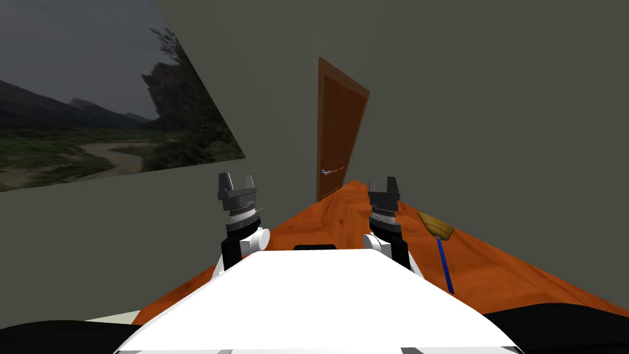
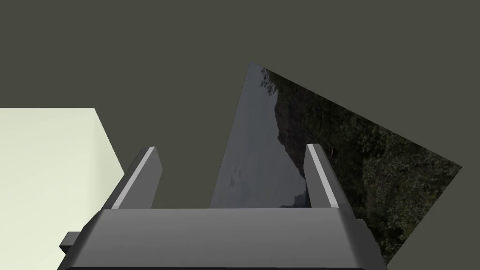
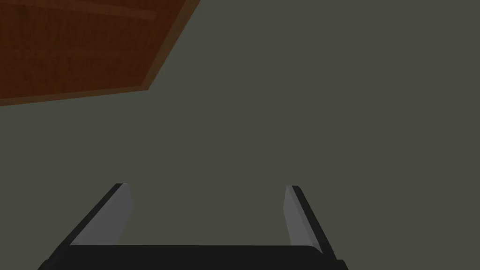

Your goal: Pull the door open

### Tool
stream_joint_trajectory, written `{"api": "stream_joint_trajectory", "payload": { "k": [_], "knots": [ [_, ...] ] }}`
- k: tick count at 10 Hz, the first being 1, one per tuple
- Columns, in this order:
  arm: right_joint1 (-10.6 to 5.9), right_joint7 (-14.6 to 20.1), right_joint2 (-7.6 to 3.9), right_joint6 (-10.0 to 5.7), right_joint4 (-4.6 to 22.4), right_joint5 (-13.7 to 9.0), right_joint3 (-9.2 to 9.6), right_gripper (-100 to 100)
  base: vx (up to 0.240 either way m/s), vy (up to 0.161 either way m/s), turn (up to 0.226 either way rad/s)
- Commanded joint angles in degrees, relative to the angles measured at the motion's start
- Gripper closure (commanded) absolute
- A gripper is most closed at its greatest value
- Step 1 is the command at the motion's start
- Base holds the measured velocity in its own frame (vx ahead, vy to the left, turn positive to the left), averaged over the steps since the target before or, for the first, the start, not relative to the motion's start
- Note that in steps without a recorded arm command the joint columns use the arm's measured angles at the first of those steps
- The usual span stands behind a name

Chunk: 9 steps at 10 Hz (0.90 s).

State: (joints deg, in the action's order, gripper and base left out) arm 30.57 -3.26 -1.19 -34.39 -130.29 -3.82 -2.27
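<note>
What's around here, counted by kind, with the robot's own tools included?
brown door: 1
door handle: 1
broom: 1
landscape picture: 1
open tools: 2, left tool and right tool
Total: 6

The head camera looks steeply down and forward to the brown door (image 1: 338,135), far off at twelve o'clock. The right wrist camera faces the grey wall (image 3: 304,117) at one o'clock — sharing that door's corner; the left wrist camera aims toward ten o'clock.
</note>
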Motion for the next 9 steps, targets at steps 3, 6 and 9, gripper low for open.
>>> {"api": "stream_joint_trajectory", "payload": {
  "k": [3, 6, 9],
  "knots": [
    [-1.51, 0.8, -1.3, -0.92, 4.7, -0.7, 0.91, -100, 0.089, -0.046, 0.093],
    [-2.67, 1.4, -2.25, -1.64, 8.4, -1.2, 1.61, -100, 0.129, -0.023, 0.078],
    [-4.09, 2.1, -3.37, -2.5, 12.7, -1.8, 2.47, -100, 0.081, -0.049, 0.089]
  ]
}}
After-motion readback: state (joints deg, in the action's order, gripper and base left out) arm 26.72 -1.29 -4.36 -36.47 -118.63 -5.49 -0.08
